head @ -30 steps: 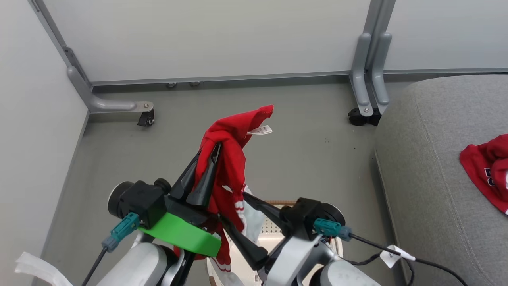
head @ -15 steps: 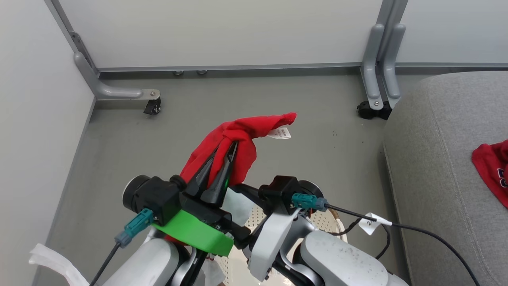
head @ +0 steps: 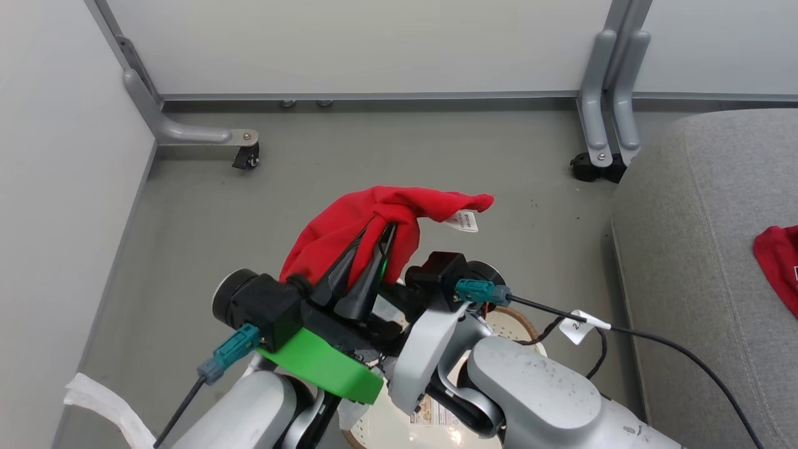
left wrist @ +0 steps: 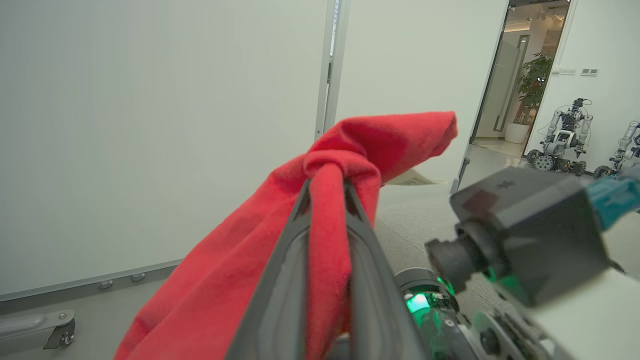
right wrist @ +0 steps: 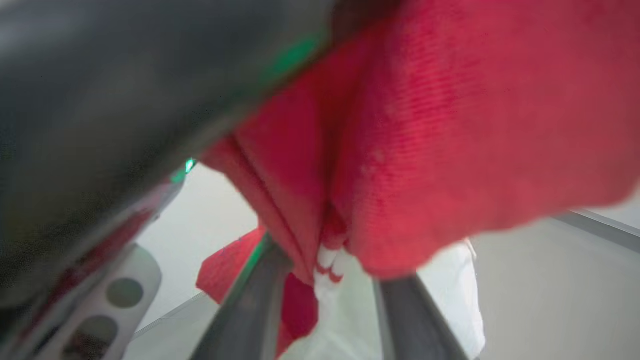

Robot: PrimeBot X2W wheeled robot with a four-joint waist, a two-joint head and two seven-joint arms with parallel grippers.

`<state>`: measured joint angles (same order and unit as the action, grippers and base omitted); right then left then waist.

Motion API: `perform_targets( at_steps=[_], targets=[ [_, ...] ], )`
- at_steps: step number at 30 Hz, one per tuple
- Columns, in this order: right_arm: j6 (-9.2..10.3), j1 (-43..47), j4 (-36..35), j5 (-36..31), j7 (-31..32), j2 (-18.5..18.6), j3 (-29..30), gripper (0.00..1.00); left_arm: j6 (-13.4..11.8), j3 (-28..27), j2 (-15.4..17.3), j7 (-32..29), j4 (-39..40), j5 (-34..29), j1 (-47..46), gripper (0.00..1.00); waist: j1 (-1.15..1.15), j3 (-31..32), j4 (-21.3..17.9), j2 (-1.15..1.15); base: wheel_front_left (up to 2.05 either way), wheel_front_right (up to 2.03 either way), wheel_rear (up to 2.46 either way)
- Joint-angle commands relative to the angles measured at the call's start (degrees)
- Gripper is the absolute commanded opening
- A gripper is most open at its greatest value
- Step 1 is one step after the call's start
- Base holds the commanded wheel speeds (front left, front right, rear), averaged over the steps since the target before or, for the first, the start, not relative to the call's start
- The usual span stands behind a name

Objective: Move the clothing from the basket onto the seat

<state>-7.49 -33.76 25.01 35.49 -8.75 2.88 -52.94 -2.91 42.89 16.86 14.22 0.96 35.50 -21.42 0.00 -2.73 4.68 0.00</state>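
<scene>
My left gripper [head: 381, 232] is shut on a red garment [head: 349, 224], held up over the grey floor, with a white tag hanging off its right tip. In the left wrist view the fingers [left wrist: 360, 260] pinch a fold of the red garment [left wrist: 350, 150]. My right gripper [right wrist: 325, 300] sits under the left arm. Its fingers [right wrist: 250, 300] stand apart, with the garment's [right wrist: 425, 150] hanging striped end between them and their tips covered by cloth. The cream basket [head: 508, 324] lies below my arms, its barcode sticker showing. A second red garment [head: 779, 262] rests on the grey seat [head: 698, 249].
White partition walls stand behind and to the left, on grey metal feet with castors [head: 246, 159] [head: 589, 168]. A white plastic strip [head: 100, 402] sticks out above the floor at lower left. A black cable [head: 654, 340] runs from my right wrist toward the seat.
The camera has shifted. My left gripper still holds the red garment, which now bunches over the fingers with its striped end still hanging down. My right gripper has slid in beneath the left arm.
</scene>
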Motion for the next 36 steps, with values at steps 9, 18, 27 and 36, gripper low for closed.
perform_targets(
  at_steps=[9, 18, 27, 36],
  targets=[
    [0.0, -2.1, 3.0, 2.4, -3.3, 0.0, -1.0, 0.0, -1.0, -0.9, -0.3, 0.5, -0.2, -0.7, -0.7, 1.0, 0.0, -0.3, 0.5, 0.0, 0.0, 0.0, 0.0],
    [0.0, -2.6, 7.0, 0.4, -5.3, 0.0, 3.4, 0.0, -2.2, -2.9, 1.9, 0.9, 0.6, -3.3, 0.9, 1.0, 0.0, -0.4, 0.0, 0.0, 0.0, 0.0, 0.0],
    [0.0, -2.2, 12.9, -5.5, -5.9, 0.0, 13.0, 0.0, -0.3, 0.6, 5.8, -2.2, -1.5, -5.5, 2.8, 1.0, 0.0, -0.1, -1.0, 0.0, 0.0, 0.0, 0.0],
    [0.0, 0.9, 13.4, -11.7, -6.1, 0.9, 23.5, 0.0, 1.9, 4.5, 7.2, -4.0, -3.2, -6.4, 4.4, 1.0, 0.0, 0.4, -3.7, 0.0, 0.0, 0.0, 0.0]
  ],
)
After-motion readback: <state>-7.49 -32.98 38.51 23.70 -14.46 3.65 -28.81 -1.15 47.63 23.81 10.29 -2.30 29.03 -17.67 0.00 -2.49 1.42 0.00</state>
